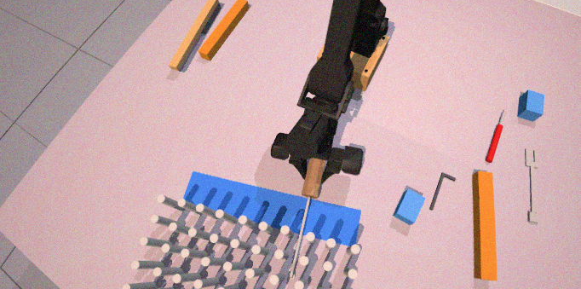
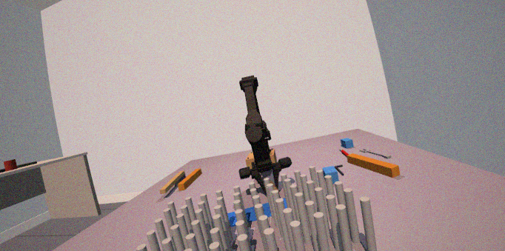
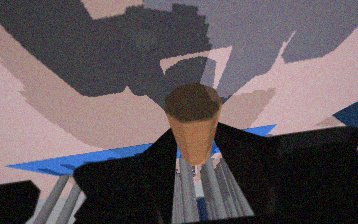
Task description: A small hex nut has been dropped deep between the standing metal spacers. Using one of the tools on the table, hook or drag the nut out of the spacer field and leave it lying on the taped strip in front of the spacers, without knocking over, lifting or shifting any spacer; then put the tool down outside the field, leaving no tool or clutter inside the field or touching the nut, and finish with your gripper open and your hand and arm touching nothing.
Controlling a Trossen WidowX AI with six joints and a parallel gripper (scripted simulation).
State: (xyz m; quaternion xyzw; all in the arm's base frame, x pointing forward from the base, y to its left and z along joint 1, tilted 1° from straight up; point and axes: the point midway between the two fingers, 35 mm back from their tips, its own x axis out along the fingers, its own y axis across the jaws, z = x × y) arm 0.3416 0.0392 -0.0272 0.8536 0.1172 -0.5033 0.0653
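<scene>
My gripper (image 1: 314, 175) is shut on the wooden handle (image 1: 313, 181) (image 3: 195, 132) of a long thin tool, just behind the blue taped strip. The tool's pale metal shaft (image 1: 303, 230) runs over the blue strip (image 1: 226, 202) (image 3: 45, 163) and in between the standing spacers; its far end is near the lower part of the top view. The grey spacers (image 1: 234, 243) (image 2: 287, 222) stand upright in several rows. The nut cannot be made out in any view, and no nut shows on the visible part of the strip.
Right of the strip lie a blue block (image 1: 410, 206) (image 2: 330, 175), a black hex key (image 1: 437, 189), a long orange bar (image 1: 486, 226) (image 2: 372, 165), a red-handled tool (image 1: 494, 143), a thin forked tool (image 1: 531, 183) and another blue block (image 1: 531, 106). Two bars (image 1: 195, 33) (image 1: 225, 30) lie back left.
</scene>
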